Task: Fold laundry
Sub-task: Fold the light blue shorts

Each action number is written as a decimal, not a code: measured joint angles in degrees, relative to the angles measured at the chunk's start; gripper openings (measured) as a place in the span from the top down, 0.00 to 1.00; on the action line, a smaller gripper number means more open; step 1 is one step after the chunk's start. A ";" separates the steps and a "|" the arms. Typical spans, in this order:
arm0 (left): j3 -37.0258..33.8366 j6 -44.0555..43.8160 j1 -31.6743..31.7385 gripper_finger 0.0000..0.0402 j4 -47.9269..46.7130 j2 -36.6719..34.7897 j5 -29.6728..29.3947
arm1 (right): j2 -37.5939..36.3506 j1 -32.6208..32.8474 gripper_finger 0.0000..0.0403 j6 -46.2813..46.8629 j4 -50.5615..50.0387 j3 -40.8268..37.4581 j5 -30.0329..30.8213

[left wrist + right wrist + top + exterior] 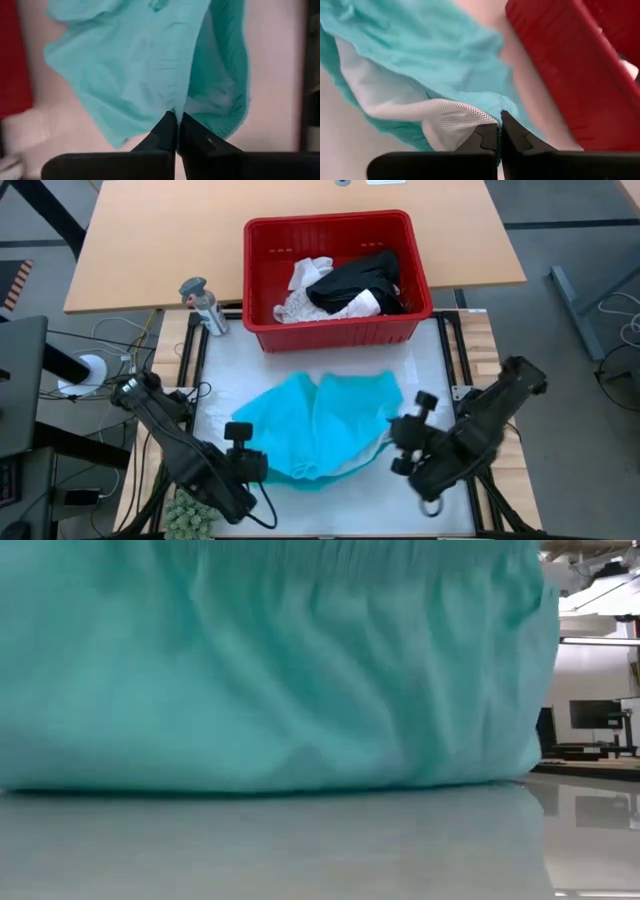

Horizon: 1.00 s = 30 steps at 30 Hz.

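- Right now the teal garment [325, 425] hangs from both grippers over the white mat [420, 355] in the middle of the table, just in front of the red basket [262, 275]; it looks like shorts, with a pale mesh lining [452, 125] showing at one edge in the right wrist view.
- Both pincers are pinching it: the left gripper [177, 120] is pressed together on a bunched fold of teal cloth at the near left edge, and the right gripper [499, 121] is pressed together on the hem where teal cloth meets the mesh lining, at the right edge.
- By my reading, the step in hand is swinging this lifted piece to spread it out: both corners are gripped, nothing is yet folded over.
- What the next move calls for, I judge, is lowering both held edges together and laying the cloth evenly on the mat, keeping it taut so the lining does not spill out.
- More laundry waits in the basket: a black garment [355, 280] and white pieces [305, 290].
- Beside the basket stands a small grey bottle [203, 305]; a green fuzzy plant [185, 512] sits at the table's near left corner.
- No brand, label or readable writing shows on anything.
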 joint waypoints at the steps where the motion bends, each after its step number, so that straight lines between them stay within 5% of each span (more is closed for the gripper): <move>1: 1.61 0.36 0.06 1.00 -0.23 -0.68 -0.23 | -1.28 0.57 0.94 -0.08 -0.11 0.86 0.78; 11: 19.48 8.23 -0.11 1.00 -0.06 -7.54 -9.51 | -11.63 7.28 0.94 -4.48 0.01 10.91 17.63; 15: 20.88 14.11 0.62 1.00 -0.08 -12.18 -18.99 | -14.72 6.30 0.94 -6.59 -0.02 11.84 23.69; 21: 20.99 19.00 8.79 1.00 -0.10 -19.15 -26.11 | -16.73 -4.55 0.94 -10.67 0.00 11.84 24.58; 30: 20.96 31.15 33.86 1.00 0.04 -22.03 -20.24 | -14.39 -24.65 0.94 -18.61 0.07 11.82 22.32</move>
